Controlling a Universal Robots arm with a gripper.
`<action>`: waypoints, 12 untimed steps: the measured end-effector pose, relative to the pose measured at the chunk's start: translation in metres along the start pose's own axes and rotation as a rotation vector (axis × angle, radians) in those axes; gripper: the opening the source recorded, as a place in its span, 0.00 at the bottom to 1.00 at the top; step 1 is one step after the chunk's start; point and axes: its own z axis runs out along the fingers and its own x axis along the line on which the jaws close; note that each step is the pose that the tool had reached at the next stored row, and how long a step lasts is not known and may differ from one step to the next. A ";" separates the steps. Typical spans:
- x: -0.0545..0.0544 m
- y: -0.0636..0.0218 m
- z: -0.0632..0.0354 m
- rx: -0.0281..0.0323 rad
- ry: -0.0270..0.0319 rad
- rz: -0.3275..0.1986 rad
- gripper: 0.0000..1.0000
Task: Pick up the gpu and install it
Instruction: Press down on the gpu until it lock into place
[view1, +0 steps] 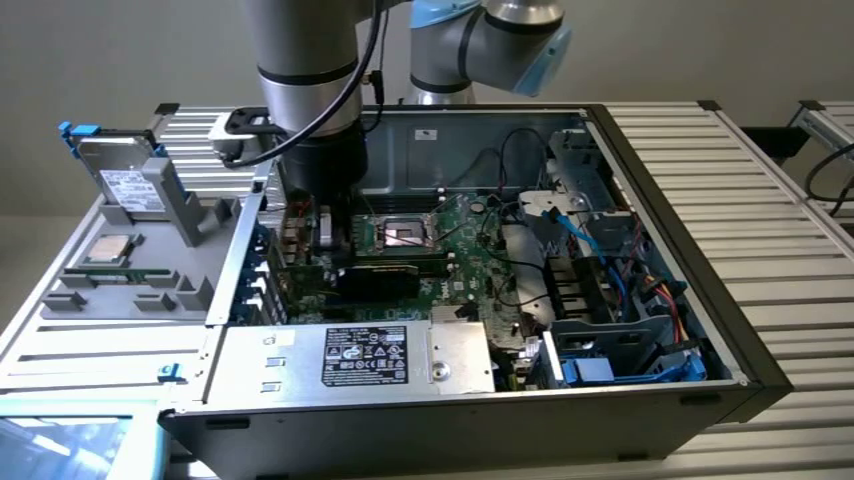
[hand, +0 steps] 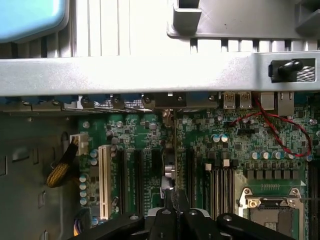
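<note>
- One gripper (hand: 176, 214) reaches down inside the open computer case (view1: 747, 330), fingers clenched on the top edge of the gpu (hand: 171, 165), which the wrist view shows edge-on as a thin upright card.
- One gpu is in play: it stands among the expansion slots of the motherboard (view1: 461, 250), on the exterior view's left part of the board, below the arm (view1: 310, 80).
- Judging by the wrist view, the card looks lined up with a slot; whether it is fully seated cannot be told.
- Doing this step well likely means keeping the card upright, square to the slot, and pressing straight down with even force, so the end bracket meets the rear wall of the case without binding.
- One white slot (hand: 104, 180) and several black slots flank the card.
- One hard drive (view1: 134, 185) stands in the grey tray (view1: 80, 290) outside the case, at the exterior view's left.
- One power supply (view1: 354, 358) sits at the near edge.
</note>
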 end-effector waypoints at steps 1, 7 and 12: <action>0.000 0.0005 0.0018 -0.0001 0.0000 0.000 0.12; -0.001 0.0017 0.0101 -0.0011 0.0016 0.000 0.12; -0.001 -0.0013 -0.0087 0.0001 -0.0001 0.003 0.12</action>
